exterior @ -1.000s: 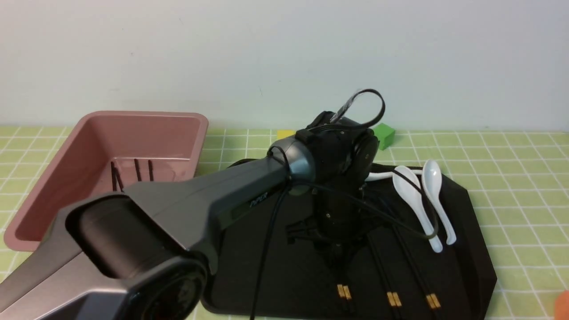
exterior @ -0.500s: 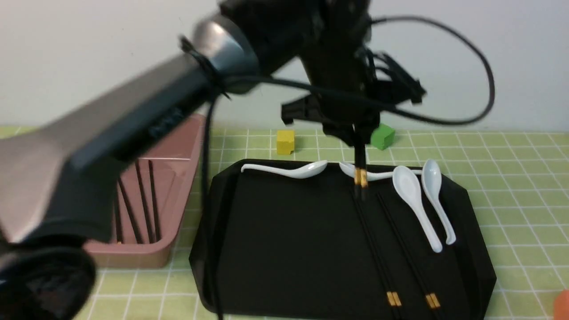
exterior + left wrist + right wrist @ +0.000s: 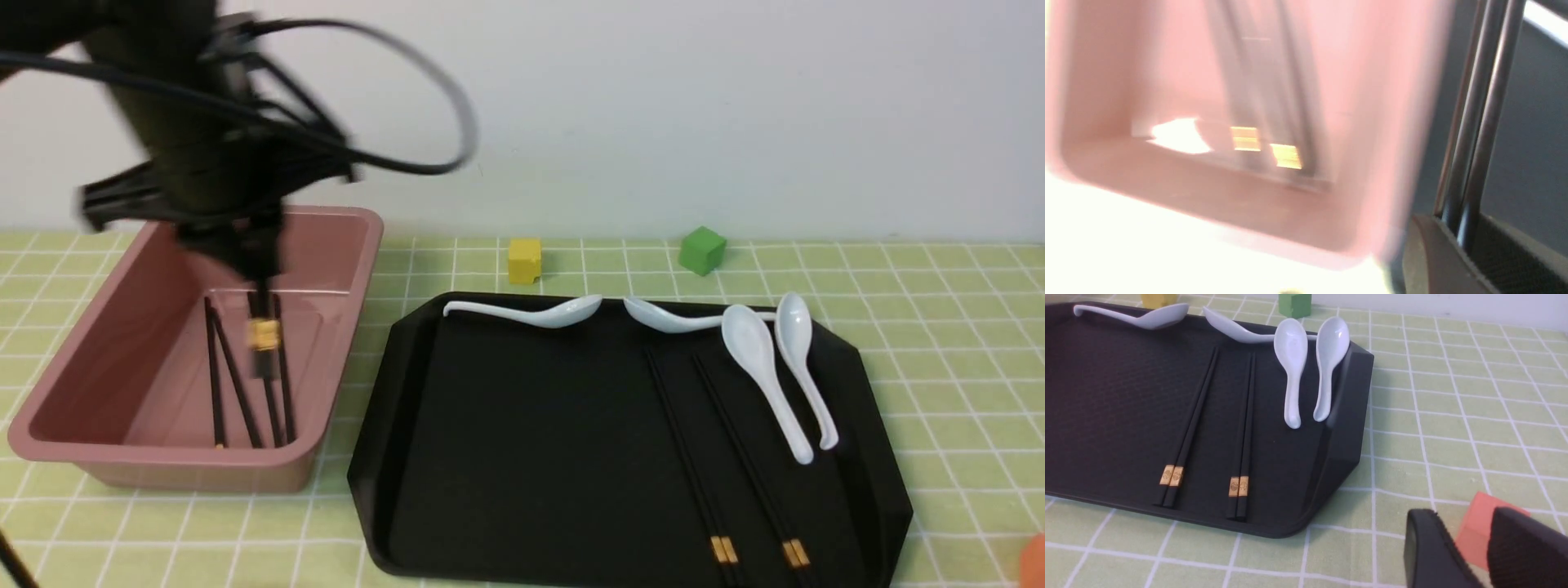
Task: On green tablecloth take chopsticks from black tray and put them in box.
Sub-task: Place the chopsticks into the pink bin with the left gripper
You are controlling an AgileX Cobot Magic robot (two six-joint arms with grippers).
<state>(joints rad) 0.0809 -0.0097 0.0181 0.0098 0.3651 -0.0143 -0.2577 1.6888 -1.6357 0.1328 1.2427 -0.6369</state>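
Observation:
My left gripper [image 3: 255,249] is shut on a pair of black chopsticks [image 3: 264,347], which hang gold band down over the inside of the pink box [image 3: 90,367]. The left wrist view shows the held pair [image 3: 1478,122] clamped between the fingers [image 3: 1437,253], beside the blurred box [image 3: 1167,81]. Several more chopsticks [image 3: 222,384] lie in the box. Two pairs [image 3: 694,474] [image 3: 755,474] lie on the black tray [image 3: 490,457], which rests on the green tablecloth [image 3: 963,327]; both also show in the right wrist view [image 3: 1194,420] [image 3: 1245,424]. My right gripper [image 3: 1474,551] is open, low over the cloth off the tray's [image 3: 1343,457] near right corner.
Several white spoons [image 3: 763,367] lie along the tray's far and right side. A yellow cube [image 3: 524,260] and a green cube [image 3: 703,250] stand behind the tray. An orange-red cube [image 3: 1478,535] sits on the cloth and shows between my right gripper's fingers in the right wrist view.
My left arm has lifted a pair of chopsticks off the tray, swung left and now holds them over the box. Two pairs stay on the tray.

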